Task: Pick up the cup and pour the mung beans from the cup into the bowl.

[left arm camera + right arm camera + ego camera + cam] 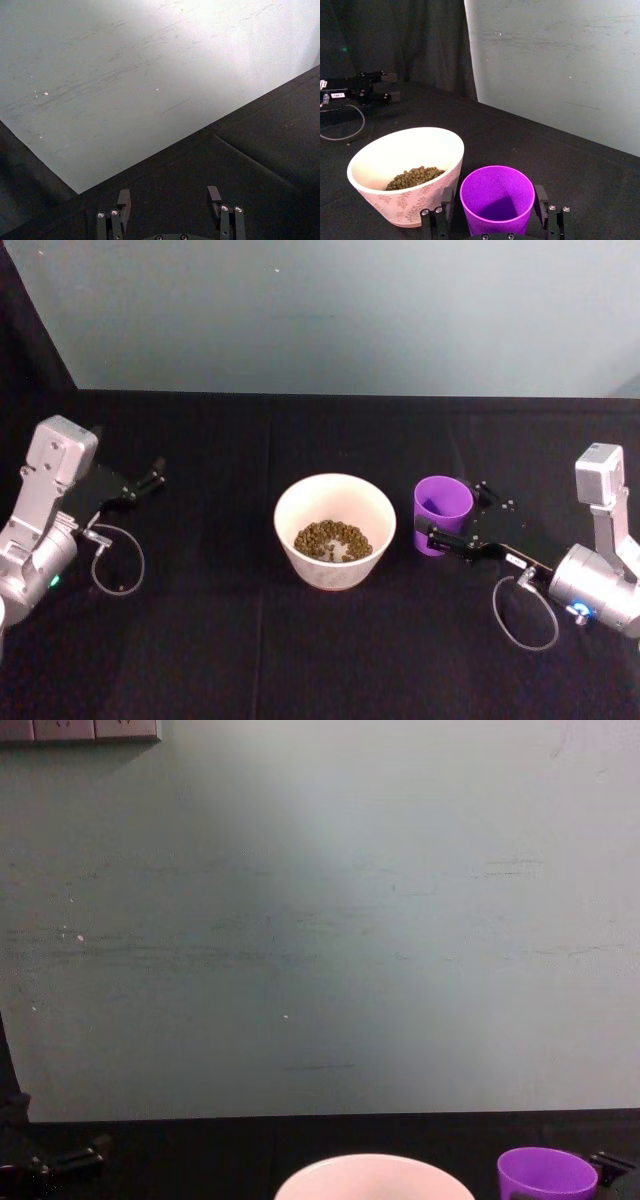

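The purple cup point(443, 502) point(496, 192) stands upright on the black table, just right of the bowl point(330, 575) point(405, 202). I see no beans inside the cup. Mung beans point(333, 539) point(415, 177) lie in the bottom of the pale bowl. My right gripper point(458, 512) point(492, 197) is open, with one finger on each side of the cup near its rim. My left gripper point(145, 480) point(167, 195) rests open and empty far off at the table's left.
A pale wall point(320, 920) rises behind the table's back edge. Loose cable loops hang by each wrist point(118, 560) point(525, 612). Black cloth covers the table point(220, 640) around the bowl and cup.
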### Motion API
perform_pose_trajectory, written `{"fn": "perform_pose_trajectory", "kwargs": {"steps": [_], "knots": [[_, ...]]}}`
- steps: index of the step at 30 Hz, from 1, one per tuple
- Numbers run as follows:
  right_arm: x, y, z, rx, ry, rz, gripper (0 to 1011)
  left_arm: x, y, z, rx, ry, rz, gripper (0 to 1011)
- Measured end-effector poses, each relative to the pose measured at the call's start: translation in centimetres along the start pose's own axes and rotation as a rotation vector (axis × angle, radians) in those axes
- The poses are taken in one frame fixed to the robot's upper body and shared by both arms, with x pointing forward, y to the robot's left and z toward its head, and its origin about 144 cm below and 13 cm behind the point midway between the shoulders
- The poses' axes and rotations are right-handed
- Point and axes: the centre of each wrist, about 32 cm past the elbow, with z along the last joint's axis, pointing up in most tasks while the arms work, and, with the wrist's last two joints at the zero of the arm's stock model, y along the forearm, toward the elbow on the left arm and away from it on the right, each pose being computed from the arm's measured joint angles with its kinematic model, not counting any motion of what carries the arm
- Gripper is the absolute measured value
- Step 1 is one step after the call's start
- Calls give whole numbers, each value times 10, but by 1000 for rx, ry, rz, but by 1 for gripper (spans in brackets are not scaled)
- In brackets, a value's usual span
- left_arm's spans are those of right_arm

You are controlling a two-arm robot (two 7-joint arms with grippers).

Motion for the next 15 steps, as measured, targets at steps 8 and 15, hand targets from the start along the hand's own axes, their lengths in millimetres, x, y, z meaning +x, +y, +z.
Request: {"fn": "perform_pose_trajectory", "kwargs": {"steps": [8,15], "knots": [[0,0,0,0,-1,0,1002,0,0,0,0,0,0,1000],[0,0,1,1,-5,2,1003,0,0,0,0,0,0,1000]]}}
